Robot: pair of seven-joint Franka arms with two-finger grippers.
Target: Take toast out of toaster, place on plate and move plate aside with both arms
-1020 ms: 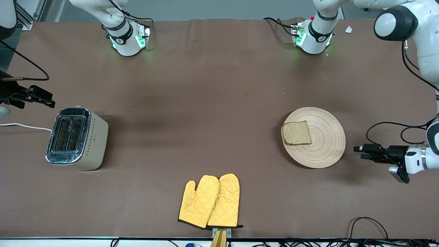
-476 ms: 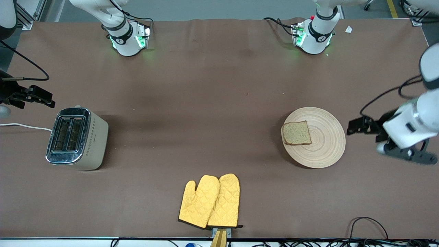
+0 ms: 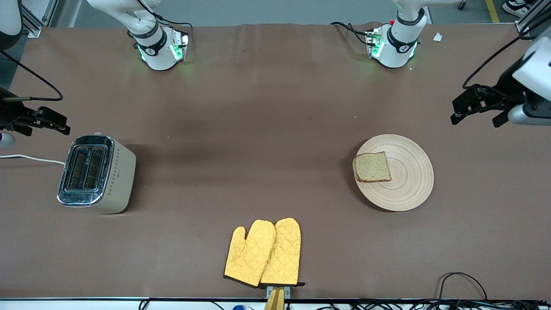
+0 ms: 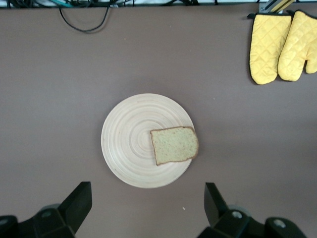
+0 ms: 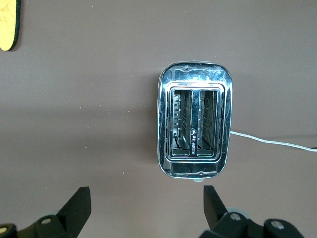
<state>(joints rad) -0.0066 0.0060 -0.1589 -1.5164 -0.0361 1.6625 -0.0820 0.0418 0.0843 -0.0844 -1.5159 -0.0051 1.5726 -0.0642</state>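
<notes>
The toast (image 3: 372, 167) lies flat on the round beige plate (image 3: 409, 181), on the plate's part toward the right arm's end; both also show in the left wrist view, the toast (image 4: 174, 145) on the plate (image 4: 126, 148). My left gripper (image 3: 467, 105) is open and empty, up in the air over bare table at the left arm's end, away from the plate; it shows in its wrist view (image 4: 147, 204). My right gripper (image 3: 54, 122) is open and empty, in the air beside the toaster (image 3: 95, 173), seen in its wrist view (image 5: 146, 207).
The toaster (image 5: 194, 125) has two empty slots and a white cord. Two yellow oven mitts (image 3: 263, 252) lie at the table's edge nearest the front camera, also in the left wrist view (image 4: 280, 45). Cables hang along that edge.
My left arm has swung up and away from the plate toward the robots' bases and risen. The right gripper, toast and plate have not moved.
</notes>
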